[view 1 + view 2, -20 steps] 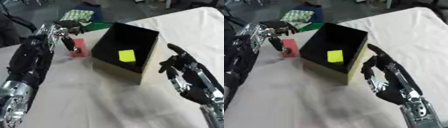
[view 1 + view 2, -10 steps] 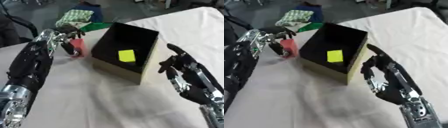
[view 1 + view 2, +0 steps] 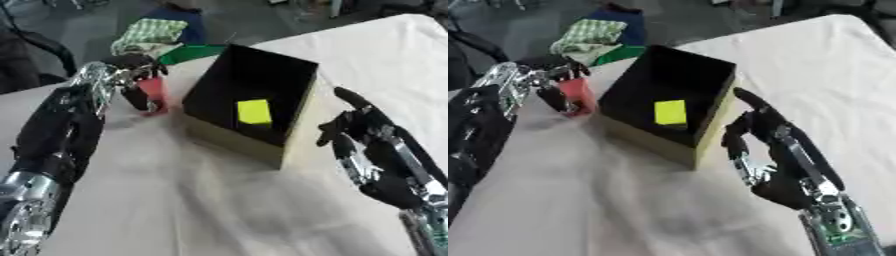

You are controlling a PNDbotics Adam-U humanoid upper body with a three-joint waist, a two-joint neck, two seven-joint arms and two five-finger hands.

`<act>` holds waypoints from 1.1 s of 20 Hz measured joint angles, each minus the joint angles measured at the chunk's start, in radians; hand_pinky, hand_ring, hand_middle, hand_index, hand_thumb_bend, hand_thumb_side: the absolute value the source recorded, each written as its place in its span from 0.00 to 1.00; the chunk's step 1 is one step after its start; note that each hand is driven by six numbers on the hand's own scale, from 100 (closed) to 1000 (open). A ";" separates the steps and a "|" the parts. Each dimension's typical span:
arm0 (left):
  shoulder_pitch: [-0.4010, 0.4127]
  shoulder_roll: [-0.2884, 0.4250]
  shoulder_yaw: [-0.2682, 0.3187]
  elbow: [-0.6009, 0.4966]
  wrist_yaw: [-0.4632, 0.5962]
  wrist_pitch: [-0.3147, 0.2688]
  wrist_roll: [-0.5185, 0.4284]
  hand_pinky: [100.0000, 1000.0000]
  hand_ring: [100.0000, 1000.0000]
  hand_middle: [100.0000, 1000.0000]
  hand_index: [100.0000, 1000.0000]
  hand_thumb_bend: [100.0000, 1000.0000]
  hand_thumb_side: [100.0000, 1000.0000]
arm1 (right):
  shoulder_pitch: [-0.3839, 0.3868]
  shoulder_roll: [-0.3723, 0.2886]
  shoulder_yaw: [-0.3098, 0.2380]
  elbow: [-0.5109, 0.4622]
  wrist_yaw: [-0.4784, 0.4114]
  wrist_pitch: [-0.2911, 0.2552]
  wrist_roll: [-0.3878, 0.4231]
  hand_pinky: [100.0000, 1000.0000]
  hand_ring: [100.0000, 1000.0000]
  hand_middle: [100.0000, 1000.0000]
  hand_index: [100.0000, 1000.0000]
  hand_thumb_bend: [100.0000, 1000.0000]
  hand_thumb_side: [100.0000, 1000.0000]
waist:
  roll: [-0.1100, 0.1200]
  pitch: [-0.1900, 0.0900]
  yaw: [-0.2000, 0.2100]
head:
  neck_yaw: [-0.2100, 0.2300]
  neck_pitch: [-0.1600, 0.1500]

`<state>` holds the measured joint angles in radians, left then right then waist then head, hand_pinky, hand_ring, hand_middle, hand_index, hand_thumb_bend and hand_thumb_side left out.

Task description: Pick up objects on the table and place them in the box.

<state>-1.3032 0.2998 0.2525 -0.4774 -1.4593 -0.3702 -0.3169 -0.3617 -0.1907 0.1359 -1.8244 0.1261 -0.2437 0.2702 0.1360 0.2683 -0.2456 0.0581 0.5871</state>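
While the red block stands at the upper left of the frame, just beside the black box, it appears to be pinched by the curled fingers of the left hand, though the contact is blurred. A yellow piece is already seen inside the box. The block should be lifted clear of the rim before being carried across and released. The right hand is held open at the right, beside the box.

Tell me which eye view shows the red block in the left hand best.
The right eye view: the red block stands close to the box, with most of its face visible beside the left hand. In the left eye view, the fingers cover more of it though it sits farther from the box wall.
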 measured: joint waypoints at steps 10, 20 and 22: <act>-0.053 -0.019 -0.040 -0.200 0.113 -0.195 -0.019 0.61 0.42 0.47 0.85 0.10 0.02 | 0.000 0.000 0.000 0.002 0.000 -0.001 0.002 0.75 0.51 0.47 1.00 0.00 0.47 | -0.002 -0.001 0.002 | 0.007 0.000; -0.066 -0.131 -0.183 -0.319 0.290 -0.390 -0.031 0.62 0.44 0.49 0.85 0.13 0.02 | 0.000 0.002 0.006 0.006 0.000 0.000 0.008 0.75 0.51 0.47 1.00 0.00 0.47 | -0.003 -0.001 -0.001 | 0.047 -0.008; -0.066 -0.150 -0.220 -0.314 0.308 -0.409 -0.012 0.63 0.46 0.51 0.85 0.15 0.03 | 0.000 0.002 0.006 0.006 0.000 -0.001 0.010 0.75 0.51 0.47 1.00 0.00 0.47 | -0.003 -0.001 -0.001 | 0.051 -0.008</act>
<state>-1.3692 0.1499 0.0323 -0.7917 -1.1512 -0.7790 -0.3287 -0.3616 -0.1891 0.1419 -1.8186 0.1261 -0.2443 0.2801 0.1332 0.2668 -0.2465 0.1086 0.5792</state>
